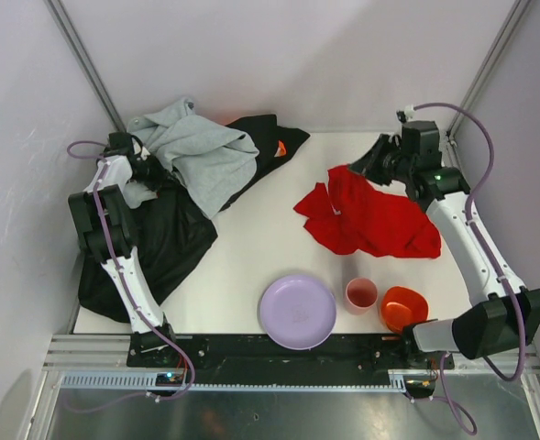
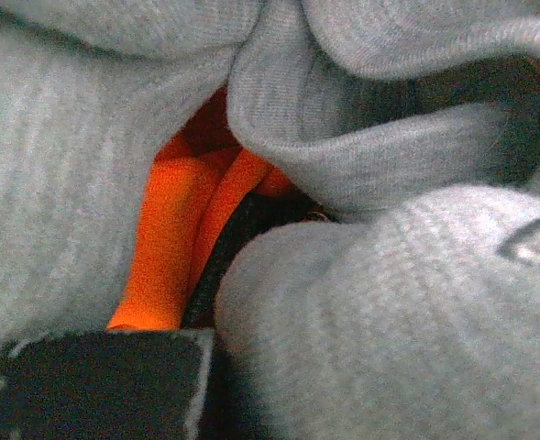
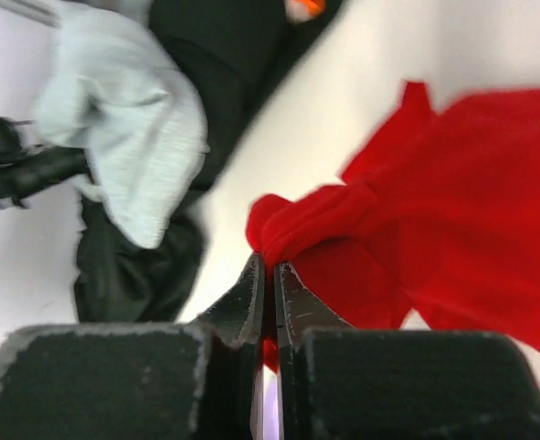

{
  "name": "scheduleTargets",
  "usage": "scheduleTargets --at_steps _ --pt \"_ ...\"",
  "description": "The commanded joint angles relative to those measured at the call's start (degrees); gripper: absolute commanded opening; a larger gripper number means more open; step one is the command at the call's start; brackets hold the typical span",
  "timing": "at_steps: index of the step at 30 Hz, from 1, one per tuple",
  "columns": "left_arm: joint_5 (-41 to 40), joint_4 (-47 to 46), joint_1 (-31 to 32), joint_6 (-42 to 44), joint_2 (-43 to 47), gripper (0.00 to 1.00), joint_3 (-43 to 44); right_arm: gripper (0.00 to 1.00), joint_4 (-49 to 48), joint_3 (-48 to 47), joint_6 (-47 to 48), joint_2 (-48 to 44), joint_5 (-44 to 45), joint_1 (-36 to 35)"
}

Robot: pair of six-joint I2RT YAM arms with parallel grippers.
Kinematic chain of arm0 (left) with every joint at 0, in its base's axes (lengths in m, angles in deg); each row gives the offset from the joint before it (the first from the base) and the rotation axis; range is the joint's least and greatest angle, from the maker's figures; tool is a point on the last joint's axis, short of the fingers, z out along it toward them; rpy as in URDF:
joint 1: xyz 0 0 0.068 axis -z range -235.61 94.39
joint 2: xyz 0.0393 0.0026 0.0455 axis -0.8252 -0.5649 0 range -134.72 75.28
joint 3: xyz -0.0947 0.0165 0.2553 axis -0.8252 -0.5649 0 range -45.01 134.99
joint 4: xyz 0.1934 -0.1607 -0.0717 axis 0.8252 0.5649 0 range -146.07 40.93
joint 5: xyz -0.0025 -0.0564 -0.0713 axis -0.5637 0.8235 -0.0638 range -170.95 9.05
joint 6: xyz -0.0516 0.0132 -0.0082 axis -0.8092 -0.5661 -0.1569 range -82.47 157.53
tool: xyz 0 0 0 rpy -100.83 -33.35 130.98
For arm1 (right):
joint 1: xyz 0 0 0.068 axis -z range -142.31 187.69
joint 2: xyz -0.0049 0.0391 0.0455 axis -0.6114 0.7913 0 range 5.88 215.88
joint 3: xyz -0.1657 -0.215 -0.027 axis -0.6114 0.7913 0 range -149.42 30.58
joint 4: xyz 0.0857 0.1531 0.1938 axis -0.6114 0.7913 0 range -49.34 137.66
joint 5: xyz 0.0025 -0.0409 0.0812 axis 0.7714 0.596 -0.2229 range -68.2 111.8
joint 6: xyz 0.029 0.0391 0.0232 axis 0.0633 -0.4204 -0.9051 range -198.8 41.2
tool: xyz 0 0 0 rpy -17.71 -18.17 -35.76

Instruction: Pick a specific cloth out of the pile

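The red cloth (image 1: 380, 220) lies spread on the white table at the right, apart from the pile. My right gripper (image 1: 359, 170) is shut on a bunched edge of it; the right wrist view shows the jaws (image 3: 270, 261) pinched together on the red fold (image 3: 325, 215). The pile at the left holds a black garment (image 1: 169, 238), a light gray sweatshirt (image 1: 201, 151) and a sliver of orange (image 1: 280, 147). My left gripper (image 1: 148, 170) is buried in the sweatshirt (image 2: 398, 312), which bulges against its one visible finger (image 2: 95, 385). Orange fabric (image 2: 169, 238) shows behind.
A purple plate (image 1: 297, 312), a pink cup (image 1: 361, 295) and an orange bowl (image 1: 404, 307) stand along the near edge of the table. White walls and metal frame posts close in the back and sides.
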Motion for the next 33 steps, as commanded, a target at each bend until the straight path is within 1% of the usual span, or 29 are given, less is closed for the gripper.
scheduleTargets --at_steps 1,2,4,5,6,8,9,11,13,14,16,19,23,27,29,31,32,33 --pt "-5.8 -0.2 -2.7 0.9 0.6 0.01 -0.2 0.05 4.4 5.8 3.3 0.3 7.0 3.1" --pt "-5.8 -0.3 -2.7 0.9 0.6 0.01 -0.1 0.06 4.6 7.7 3.3 0.2 7.4 3.9" --pt "-5.7 -0.2 -2.7 0.9 0.6 0.01 -0.1 0.18 4.5 11.4 3.2 -0.5 7.6 6.1" --pt "-5.6 -0.3 -2.8 0.9 0.7 0.01 -0.2 0.29 4.2 13.0 3.0 -0.9 7.4 7.6" --pt "-5.6 -0.3 -2.7 0.9 0.7 0.01 -0.2 0.44 3.9 14.9 2.8 -1.2 6.9 8.7" --pt "-5.5 -0.2 -2.7 0.9 0.8 0.01 -0.3 0.67 3.1 18.1 2.6 -1.7 6.0 11.4" --pt "-5.5 -0.3 -2.7 0.9 0.9 0.01 -0.4 0.75 2.8 19.4 2.5 -1.9 5.6 13.0" --pt "-5.5 -0.2 -2.7 1.0 1.1 0.01 -0.4 0.86 2.1 22.2 2.7 -2.1 4.7 15.3" --pt "-5.3 -0.3 -2.7 0.9 1.3 0.01 -0.4 0.94 1.8 23.9 2.9 -2.0 4.2 16.7" --pt "-5.2 -0.2 -2.7 0.9 1.5 0.01 -0.4 0.97 1.6 24.6 3.1 -2.0 4.1 17.3" --pt "-4.9 -0.4 -2.7 0.6 2.2 0.01 -0.8 0.99 1.6 25.3 3.8 -0.9 3.9 17.8" --pt "-5.2 -1.2 -2.2 0.7 4.4 0.01 -2.3 0.99 2.0 25.9 4.7 1.3 3.5 18.0" --pt "-5.5 -1.8 -0.8 1.5 7.3 0.01 -4.5 0.99 1.4 26.6 5.5 4.4 3.9 16.6" --pt "-4.2 -2.0 -0.5 1.6 12.9 0.07 -8.7 0.99 1.1 26.7 5.7 8.2 5.5 14.4" --pt "-4.3 -2.4 -0.3 2.1 16.8 0.12 -11.8 0.99 0.8 26.7 5.7 10.3 6.7 13.5" --pt "-4.5 -2.6 -0.2 2.6 20.8 0.2 -15.4 0.99 0.1 26.7 5.8 12.4 7.9 12.4" --pt "-4.5 -2.7 -0.2 2.9 23.0 0.27 -17.2 0.99 -0.3 26.7 5.9 13.3 8.4 11.9" --pt "-4.4 -2.9 -0.1 3.1 25.1 0.39 -18.8 0.99 -0.7 26.7 5.9 14.3 8.8 11.5"
